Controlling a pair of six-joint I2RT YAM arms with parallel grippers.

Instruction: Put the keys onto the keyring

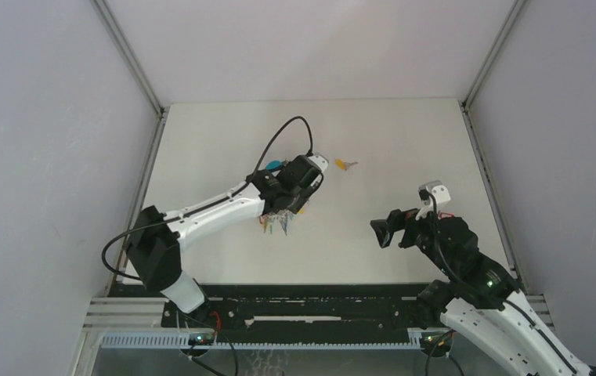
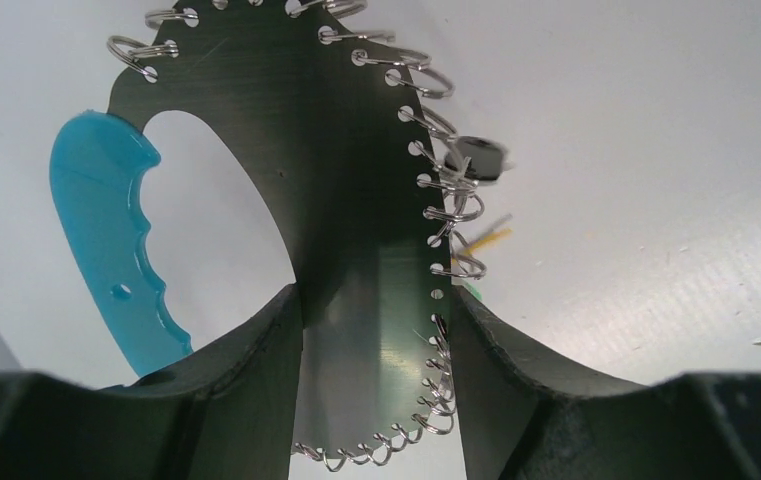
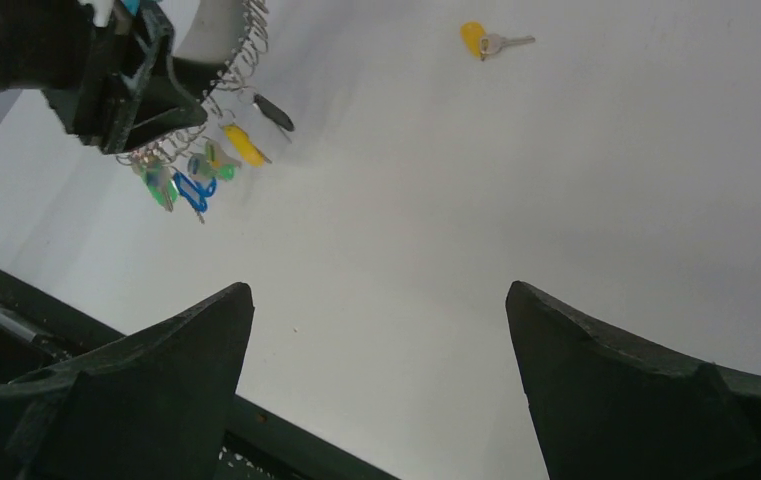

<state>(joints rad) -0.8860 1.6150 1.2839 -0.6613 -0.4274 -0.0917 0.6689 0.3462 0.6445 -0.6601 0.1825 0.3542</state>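
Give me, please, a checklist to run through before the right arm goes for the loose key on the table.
1. The keyring is clamped in the left hand: ok, its dark plate sits between the fingers.
2. The right hand is open and empty: ok.
3. The yellow-tagged key lies free on the table, apart from the keyring: ok.
4. The right hand is above that key: not ok, the key lies farther out.
5. The keyring has spare rings: ok, several along its edge look bare in the left wrist view.
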